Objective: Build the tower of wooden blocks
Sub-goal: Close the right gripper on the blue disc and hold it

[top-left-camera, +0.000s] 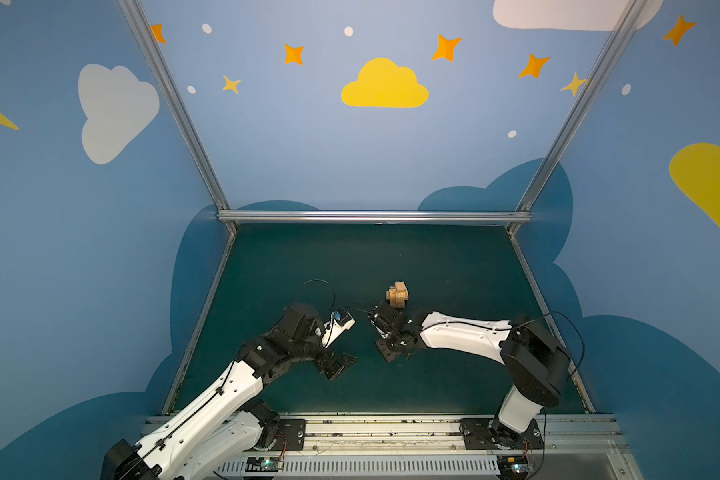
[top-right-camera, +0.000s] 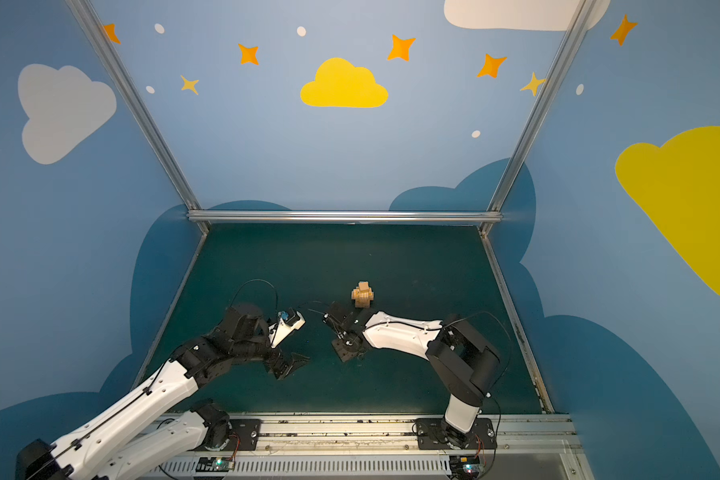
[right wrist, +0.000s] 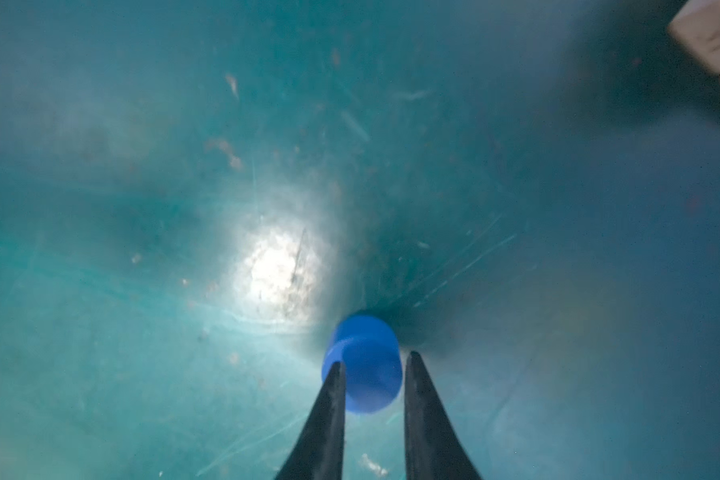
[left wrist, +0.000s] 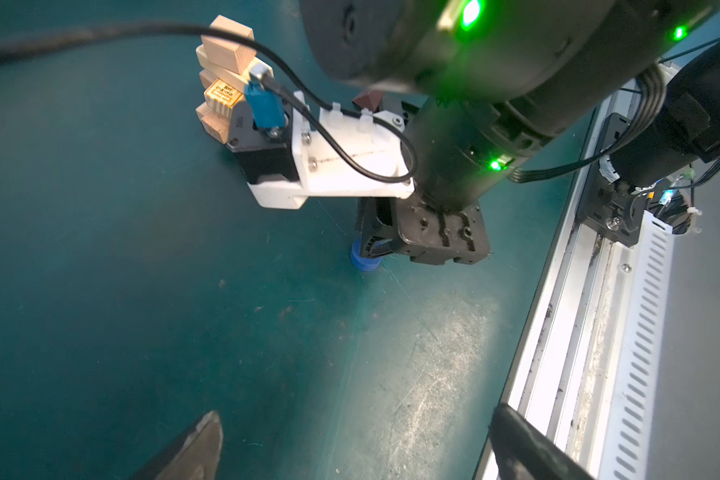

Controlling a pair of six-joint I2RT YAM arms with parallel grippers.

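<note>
**Right wrist view: jaws astride the blue piece, tower close by**

Right gripper [right wrist: 375,360] points down at the green mat [top-left-camera: 433,266]. Jaws stand narrow, one finger to each side of the blue round piece [right wrist: 366,386]. One finger overlaps its edge and the other sits just off the rim. Cannot tell whether the pads press it.

Left wrist view: same blue piece [left wrist: 364,262] on the mat, directly under the right gripper. It looks to stand on a flat end. Being round, it gives no long axis to line up with.

Wood block tower [top-left-camera: 396,296] stands on the mat, tan bars in crosswise layers, a few layers high. In both top views it is just beyond the right wrist, on the side away from the rail. A tan corner of it [right wrist: 715,45] shows at the frame edge in the right wrist view.

Dark reddish-brown block [left wrist: 368,101] is partly hidden behind the right arm and not on the tower.

Left gripper [top-left-camera: 341,368] has its jaws spread wide and holds nothing, well above the mat. It is farther from the tower than the right.

Judgement: step in hand is picking the blue piece. The right arm is the nearer one, so the carry to the tower top would be short. The likely risk is knocking the layers on approach.
</note>
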